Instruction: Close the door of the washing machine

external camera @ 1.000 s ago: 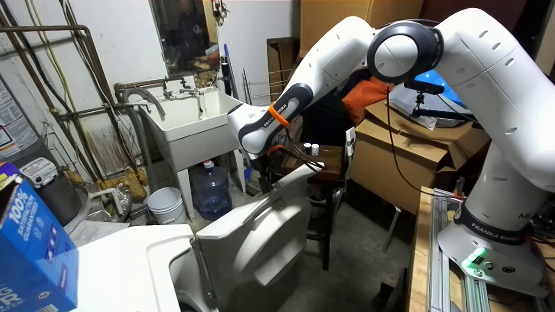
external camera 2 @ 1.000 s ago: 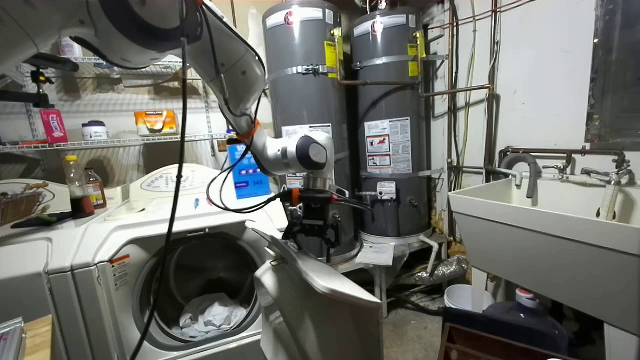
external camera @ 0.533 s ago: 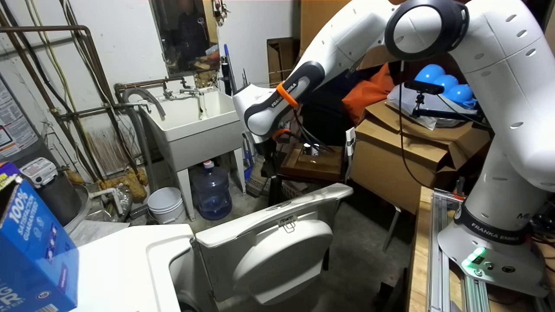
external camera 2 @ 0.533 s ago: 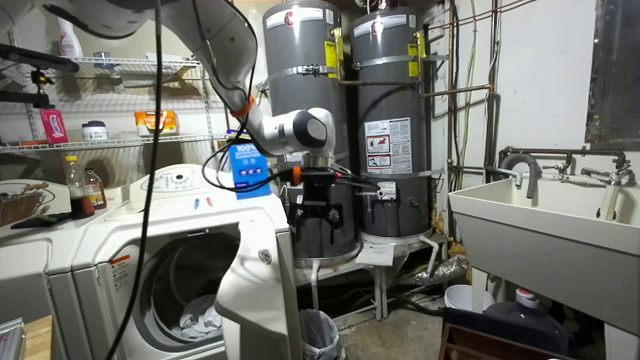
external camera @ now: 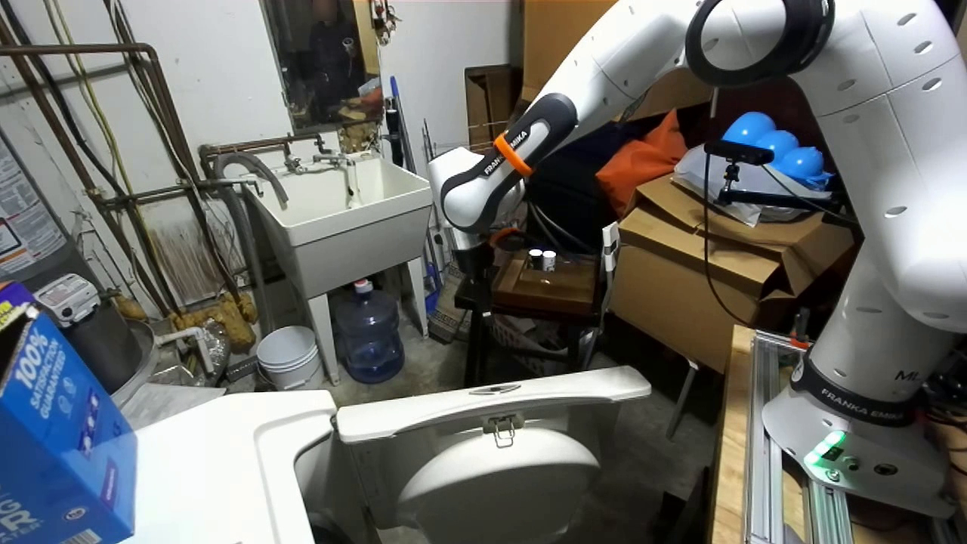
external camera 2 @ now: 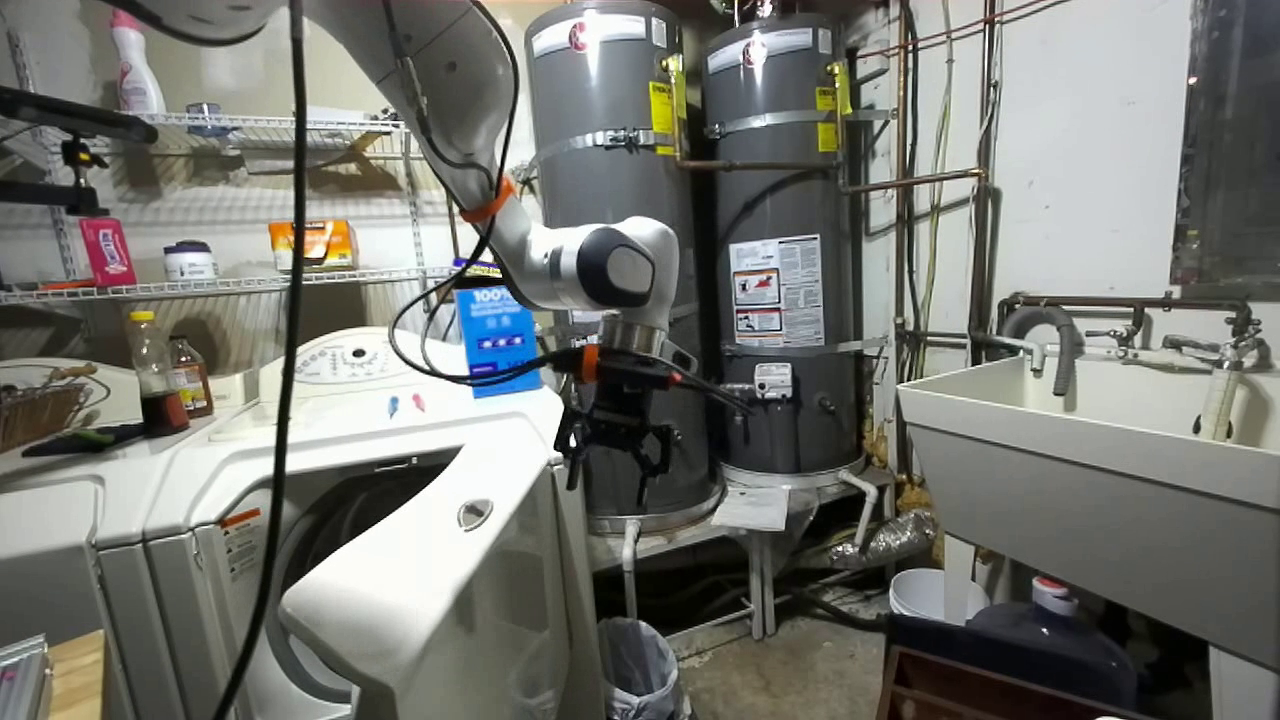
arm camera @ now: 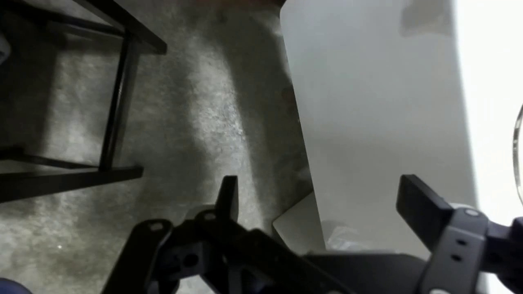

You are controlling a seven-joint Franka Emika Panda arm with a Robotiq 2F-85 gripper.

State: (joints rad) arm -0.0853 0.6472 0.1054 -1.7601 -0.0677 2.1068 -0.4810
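At the end of the arm (external camera 2: 462,105) I have the claw (arm camera: 322,196) spread wide, its two black fingers (arm camera: 425,208) well apart. Past them on my wrist feed lies the door (arm camera: 384,118): a broad, smooth, light-grey panel with a rounded corner, turning bright white along one side, where a thin metallic curve shows. One finger appears over that panel, the other over the floor (arm camera: 216,106); whether either touches the door I cannot tell. In an exterior view I see its long white top edge with a slim oval inset (external camera: 495,389), a wire catch (external camera: 502,432) beneath, and a rounded bulge on the inner face, its lower part in shade. The door stands partway open, joined at one side to the white washing machine (external camera: 215,461) and screening part of the dark drum opening (external camera 2: 360,500). A blue box (external camera: 72,438) stands on the machine's top. Farther out I have a pale utility sink (external camera: 359,253) on legs, a blue jug (external camera: 369,336) beside one of them, and two tall grey water heaters (external camera 2: 612,190).
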